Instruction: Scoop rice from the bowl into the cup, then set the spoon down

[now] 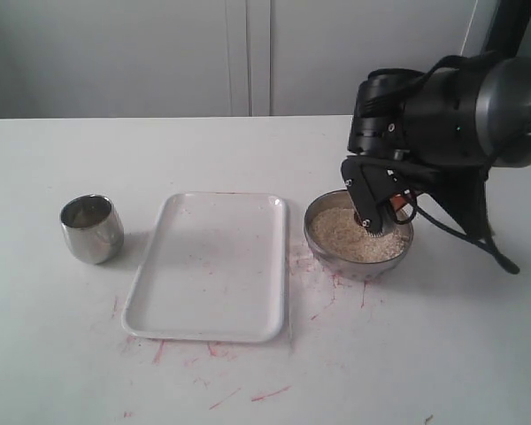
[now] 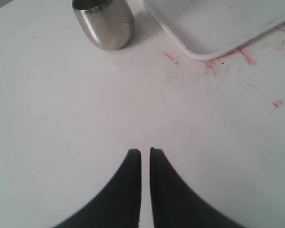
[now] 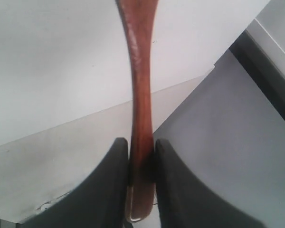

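Note:
The metal bowl (image 1: 319,251) holds pale rice (image 1: 341,235) at the right of the table. My right gripper (image 1: 373,226) points down over the rice, its tips well above the grain surface. In the right wrist view that gripper (image 3: 140,141) is shut on the slim handle of the reddish-brown wooden spoon (image 3: 140,90); the spoon's scoop end is out of frame, and the exterior view hides most of the spoon behind the gripper. The steel cup (image 1: 91,228) stands upright at the far left. My left gripper (image 2: 145,152) hangs over bare table short of the cup (image 2: 104,21), slightly open and empty.
A flat white rectangular tray (image 1: 208,266) lies between cup and bowl; its corner (image 2: 204,28) shows in the left wrist view. Red scribble marks (image 1: 270,392) stain the table near the tray and bowl. The right arm's black body (image 1: 451,106) looms above the bowl.

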Robot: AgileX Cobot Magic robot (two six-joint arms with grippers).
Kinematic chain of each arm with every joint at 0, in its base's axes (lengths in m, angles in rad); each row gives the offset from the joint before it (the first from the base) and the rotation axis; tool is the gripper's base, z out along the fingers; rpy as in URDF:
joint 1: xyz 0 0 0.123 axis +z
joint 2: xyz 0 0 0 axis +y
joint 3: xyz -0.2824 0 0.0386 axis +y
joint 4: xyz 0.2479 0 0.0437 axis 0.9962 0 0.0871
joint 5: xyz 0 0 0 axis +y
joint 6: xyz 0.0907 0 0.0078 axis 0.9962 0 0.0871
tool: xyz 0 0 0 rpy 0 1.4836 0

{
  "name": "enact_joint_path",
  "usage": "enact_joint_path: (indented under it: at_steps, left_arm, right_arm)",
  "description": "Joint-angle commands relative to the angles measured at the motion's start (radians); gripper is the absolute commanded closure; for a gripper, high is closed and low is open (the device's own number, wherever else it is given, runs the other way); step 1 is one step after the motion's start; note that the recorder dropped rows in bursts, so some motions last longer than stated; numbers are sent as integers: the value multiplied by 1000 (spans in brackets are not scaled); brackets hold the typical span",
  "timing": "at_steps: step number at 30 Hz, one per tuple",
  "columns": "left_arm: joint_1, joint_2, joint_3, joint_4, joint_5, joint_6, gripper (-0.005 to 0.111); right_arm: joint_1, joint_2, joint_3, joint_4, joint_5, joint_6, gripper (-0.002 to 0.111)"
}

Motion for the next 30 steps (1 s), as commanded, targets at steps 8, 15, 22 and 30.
enact_joint_path:
  at_steps: [8,15,22,30]
  left_arm:
    - [-2,-3,9,0,33,-6,92]
    - [-2,-3,9,0,33,-6,92]
    - [-2,-3,9,0,33,-6,92]
    - [-2,-3,9,0,33,-6,92]
  right_arm:
    - [1,55,3,-44,-22,5,108]
    - [1,59,3,-44,-81,3,108]
    - [1,86,3,-42,-92,-2,108]
    - [1,102,3,-42,-124,-2,108]
